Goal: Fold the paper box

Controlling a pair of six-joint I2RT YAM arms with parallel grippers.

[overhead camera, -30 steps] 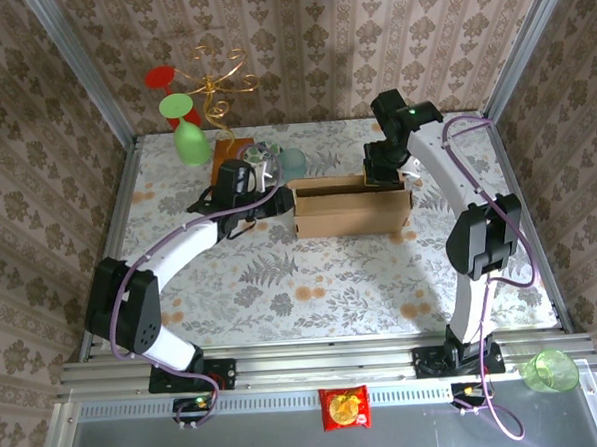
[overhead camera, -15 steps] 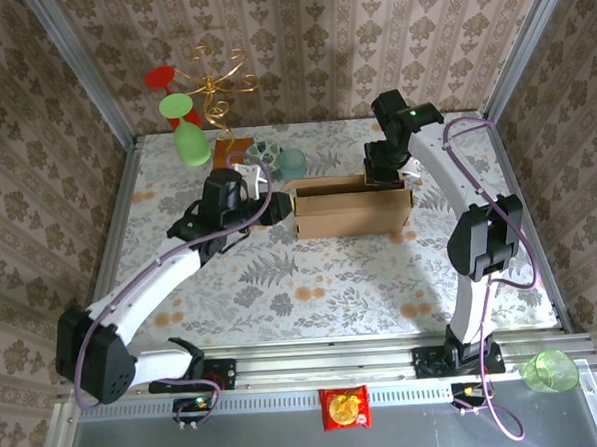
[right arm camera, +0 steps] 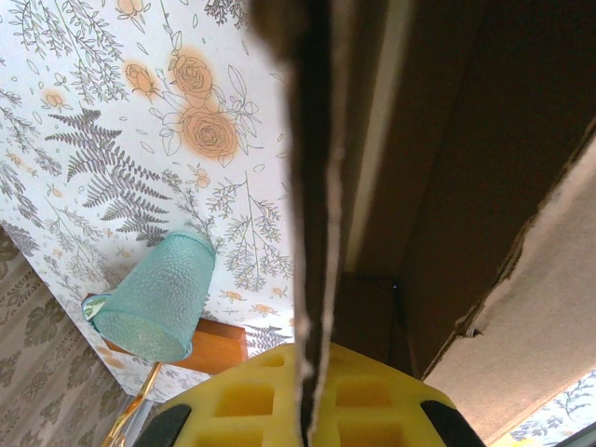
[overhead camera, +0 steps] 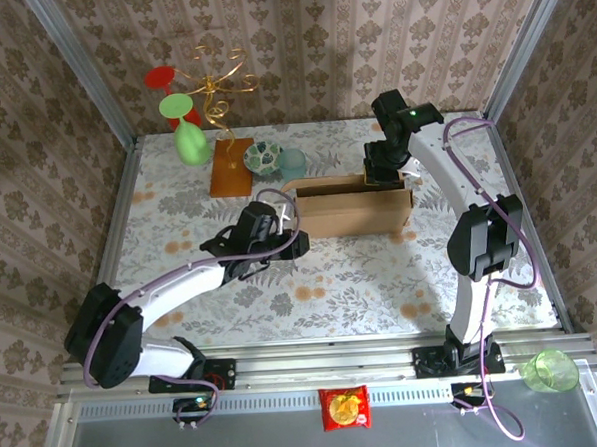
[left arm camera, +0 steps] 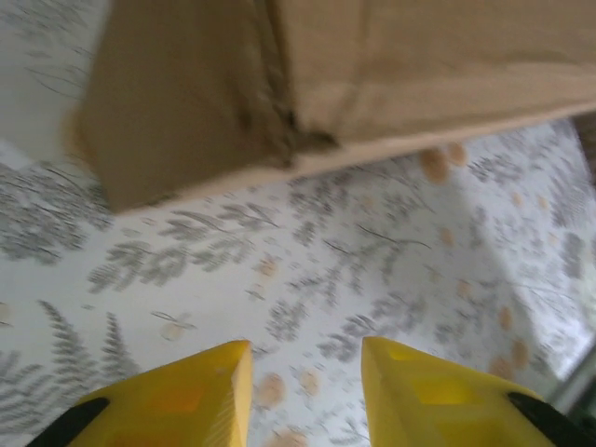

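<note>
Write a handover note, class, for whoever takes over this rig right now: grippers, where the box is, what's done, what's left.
Left gripper: open, empty, low over the table, facing the paper box at its left front corner.
Right gripper: shut on the top edge of the box's rear wall.
Box: stands mid-back on the table, top open.
Done: box looks erected.
Left: probably folding the flaps shut.

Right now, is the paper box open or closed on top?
Open: the paper box shows its dark inside from above, and the right pincer grips its far wall.
</note>
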